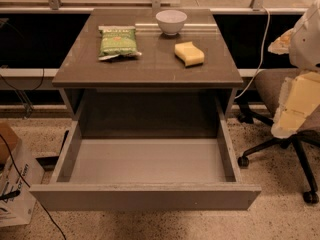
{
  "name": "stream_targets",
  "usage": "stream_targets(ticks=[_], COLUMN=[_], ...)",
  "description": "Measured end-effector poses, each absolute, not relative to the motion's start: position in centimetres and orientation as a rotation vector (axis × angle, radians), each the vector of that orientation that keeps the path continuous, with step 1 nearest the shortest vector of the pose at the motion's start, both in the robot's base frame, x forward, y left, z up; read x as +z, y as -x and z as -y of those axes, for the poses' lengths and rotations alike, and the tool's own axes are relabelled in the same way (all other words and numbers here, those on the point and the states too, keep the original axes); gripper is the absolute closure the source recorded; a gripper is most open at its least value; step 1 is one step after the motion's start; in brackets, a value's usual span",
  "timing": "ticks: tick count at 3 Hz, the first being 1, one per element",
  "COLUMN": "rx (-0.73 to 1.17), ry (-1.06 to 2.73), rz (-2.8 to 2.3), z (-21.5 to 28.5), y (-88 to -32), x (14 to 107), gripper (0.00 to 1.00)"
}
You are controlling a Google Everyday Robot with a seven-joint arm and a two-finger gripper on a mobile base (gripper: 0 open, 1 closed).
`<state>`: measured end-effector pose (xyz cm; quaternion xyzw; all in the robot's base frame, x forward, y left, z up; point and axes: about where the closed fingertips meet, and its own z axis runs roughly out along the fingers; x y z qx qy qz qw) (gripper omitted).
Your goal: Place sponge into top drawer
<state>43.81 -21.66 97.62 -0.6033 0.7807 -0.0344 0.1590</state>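
Note:
The pale-yellow sponge (189,53) lies on the brown table top (150,66), right of centre and just in front of the white bowl (171,21). The top drawer (145,196) is pulled fully out below the table top, and its light grey floor is bare. My gripper (292,109) hangs at the right edge of the view, beside the table and above the office chair. It is well apart from the sponge, higher and to the right of it, and it holds nothing that I can see.
A green snack packet (118,41) lies on the left of the table top. An office chair (290,134) stands right of the drawer. A cardboard box (12,184) and cables sit on the floor at the left. A rail and windows run behind the table.

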Motion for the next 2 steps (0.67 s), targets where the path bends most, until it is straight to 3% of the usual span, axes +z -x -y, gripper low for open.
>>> stream_targets(ticks=[2], rx=[-0.037], ry=[1.648], rz=[-2.189], z=[21.2], y=[-46.9], x=[97.6], gripper=[0.0])
